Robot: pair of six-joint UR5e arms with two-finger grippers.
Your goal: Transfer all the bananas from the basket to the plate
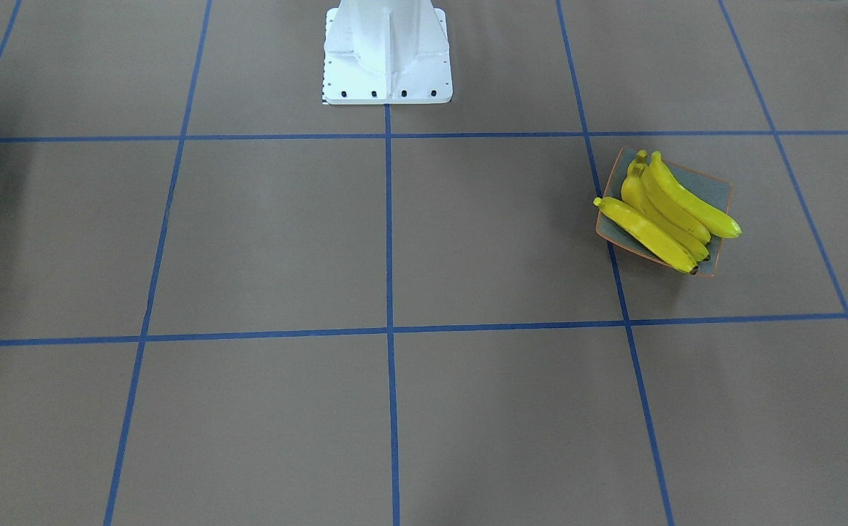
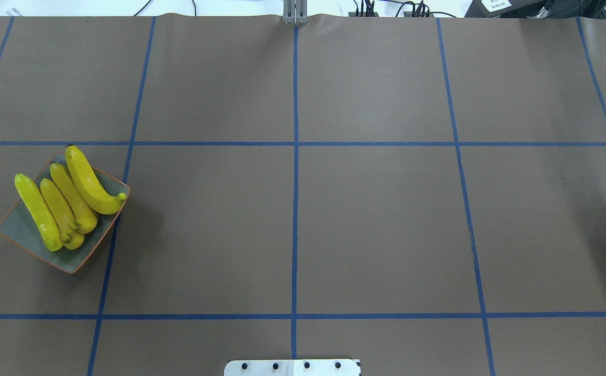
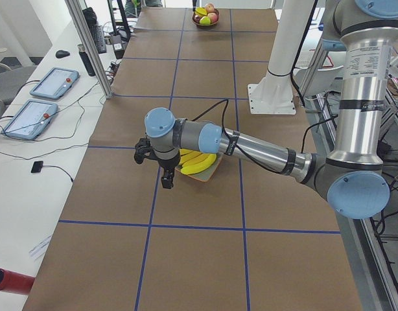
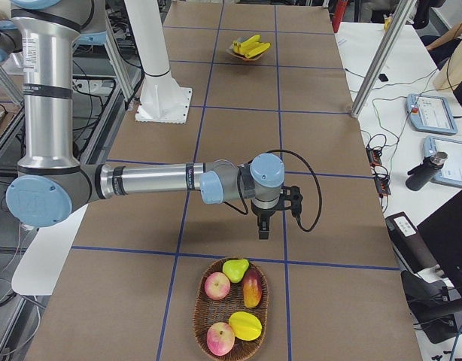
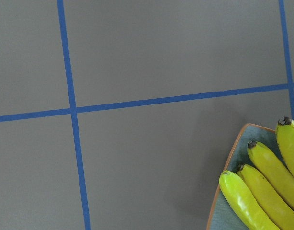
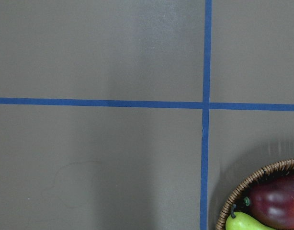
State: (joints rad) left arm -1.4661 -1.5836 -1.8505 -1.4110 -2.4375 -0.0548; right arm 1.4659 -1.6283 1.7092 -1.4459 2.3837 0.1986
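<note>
All four bananas (image 2: 73,201) lie side by side on the plate (image 2: 21,225), and the basket (image 4: 199,312) at the table's other end holds only other fruit, so the job looks done; the left claw (image 3: 166,181) and right claw (image 4: 262,229) are open.

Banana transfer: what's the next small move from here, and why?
Probably just lift the left claw clear and stop. All four bananas lie on the plate, and the basket holds only other fruit, with no banana visible, so nothing seems left to move.
</note>
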